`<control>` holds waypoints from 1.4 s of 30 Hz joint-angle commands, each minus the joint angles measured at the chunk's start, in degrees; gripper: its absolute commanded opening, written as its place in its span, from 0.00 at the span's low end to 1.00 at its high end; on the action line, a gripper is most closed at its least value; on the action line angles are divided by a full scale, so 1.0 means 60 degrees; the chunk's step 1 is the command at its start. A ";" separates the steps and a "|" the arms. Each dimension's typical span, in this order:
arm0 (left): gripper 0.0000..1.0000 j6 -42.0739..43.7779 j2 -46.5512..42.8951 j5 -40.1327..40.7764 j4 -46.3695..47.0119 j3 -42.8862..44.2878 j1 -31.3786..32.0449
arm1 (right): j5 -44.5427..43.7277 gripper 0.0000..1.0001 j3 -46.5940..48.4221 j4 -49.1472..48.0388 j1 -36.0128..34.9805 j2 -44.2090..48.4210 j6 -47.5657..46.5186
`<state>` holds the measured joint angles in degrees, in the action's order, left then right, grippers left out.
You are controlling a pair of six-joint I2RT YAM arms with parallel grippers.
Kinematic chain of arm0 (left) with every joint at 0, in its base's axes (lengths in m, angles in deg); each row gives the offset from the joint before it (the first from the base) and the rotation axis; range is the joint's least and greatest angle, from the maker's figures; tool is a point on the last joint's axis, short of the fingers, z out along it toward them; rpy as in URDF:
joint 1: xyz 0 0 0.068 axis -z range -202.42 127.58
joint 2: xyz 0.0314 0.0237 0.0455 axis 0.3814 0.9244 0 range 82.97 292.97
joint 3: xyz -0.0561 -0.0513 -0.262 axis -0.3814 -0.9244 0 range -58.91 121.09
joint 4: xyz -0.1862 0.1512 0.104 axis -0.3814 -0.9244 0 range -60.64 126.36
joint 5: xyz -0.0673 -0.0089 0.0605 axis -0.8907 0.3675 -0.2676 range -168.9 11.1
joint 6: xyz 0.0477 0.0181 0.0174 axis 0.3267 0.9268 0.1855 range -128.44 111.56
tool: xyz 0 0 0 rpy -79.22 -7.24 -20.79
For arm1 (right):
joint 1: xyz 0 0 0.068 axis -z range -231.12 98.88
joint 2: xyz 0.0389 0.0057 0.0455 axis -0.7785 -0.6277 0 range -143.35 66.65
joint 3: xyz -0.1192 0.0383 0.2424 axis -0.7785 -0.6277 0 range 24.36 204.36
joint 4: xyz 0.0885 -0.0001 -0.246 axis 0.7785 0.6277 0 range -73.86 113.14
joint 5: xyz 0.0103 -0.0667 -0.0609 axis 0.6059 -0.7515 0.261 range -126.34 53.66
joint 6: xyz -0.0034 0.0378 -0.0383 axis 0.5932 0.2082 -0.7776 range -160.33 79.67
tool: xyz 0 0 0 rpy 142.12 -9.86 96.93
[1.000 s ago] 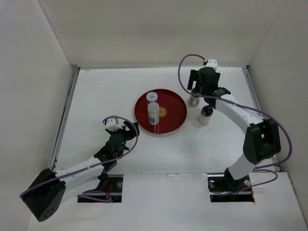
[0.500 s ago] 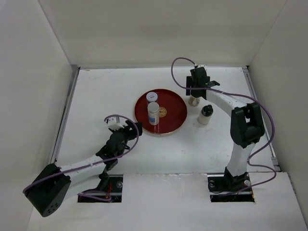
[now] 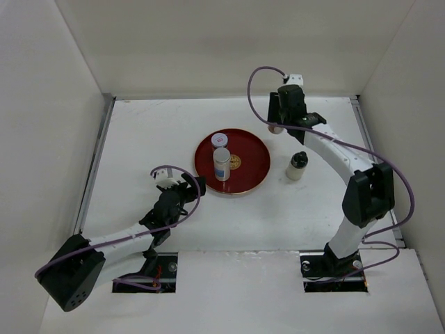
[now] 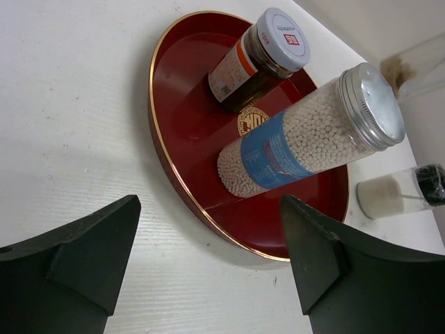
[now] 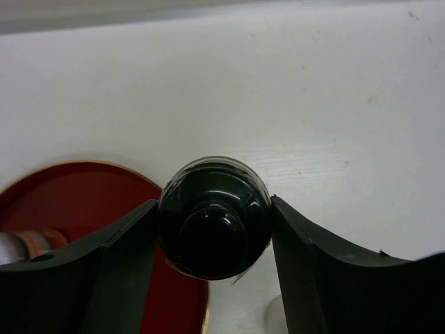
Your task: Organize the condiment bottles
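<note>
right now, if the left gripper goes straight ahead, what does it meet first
Likely the near rim of the red plate, then the blue-labelled bottle of white beads standing on it. How high the left gripper rides is unclear.

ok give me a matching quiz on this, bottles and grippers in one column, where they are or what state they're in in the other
Things:
1. pellet bottle
2. jar
3. left gripper
4. right gripper

Places or states:
a. shut on a black-cap bottle
b. on the plate, dark contents
c. open, holding nothing
d. on the plate, blue label

Pairs: 1-d, 2-b, 3-c, 4-a
</note>
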<state>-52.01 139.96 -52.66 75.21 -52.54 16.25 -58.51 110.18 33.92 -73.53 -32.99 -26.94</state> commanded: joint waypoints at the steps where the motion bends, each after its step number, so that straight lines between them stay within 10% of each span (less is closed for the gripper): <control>1: 0.81 -0.0164 0.0037 -0.0052 0.0615 -0.0022 -0.0067 | -0.0055 0.55 0.0564 -0.0912 -0.0767 0.0084 -0.0108; 15: 0.83 -0.0238 -0.0124 -0.0081 0.0527 -0.0095 -0.0184 | 0.0018 0.58 0.0492 -0.1527 -0.1970 -0.1587 0.0346; 20: 0.83 -0.0253 -0.0109 -0.0096 0.0527 -0.0080 -0.0184 | 0.0063 0.74 0.0184 -0.1616 -0.2013 -0.1457 0.0479; 25: 0.83 -0.0267 -0.0021 -0.0111 0.0527 -0.0066 -0.0184 | -0.0098 0.91 -0.0254 -0.1601 -0.2043 -0.0404 0.0406; 42: 0.83 -0.0355 0.0169 -0.0111 0.0615 -0.0036 -0.0111 | -0.3014 1.00 -0.6143 -0.0766 -0.0784 0.4799 0.1986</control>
<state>-53.47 140.97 -52.81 75.28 -52.54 15.49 -73.61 75.08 27.67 -79.39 -3.74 -18.70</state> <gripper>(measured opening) 0.829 0.998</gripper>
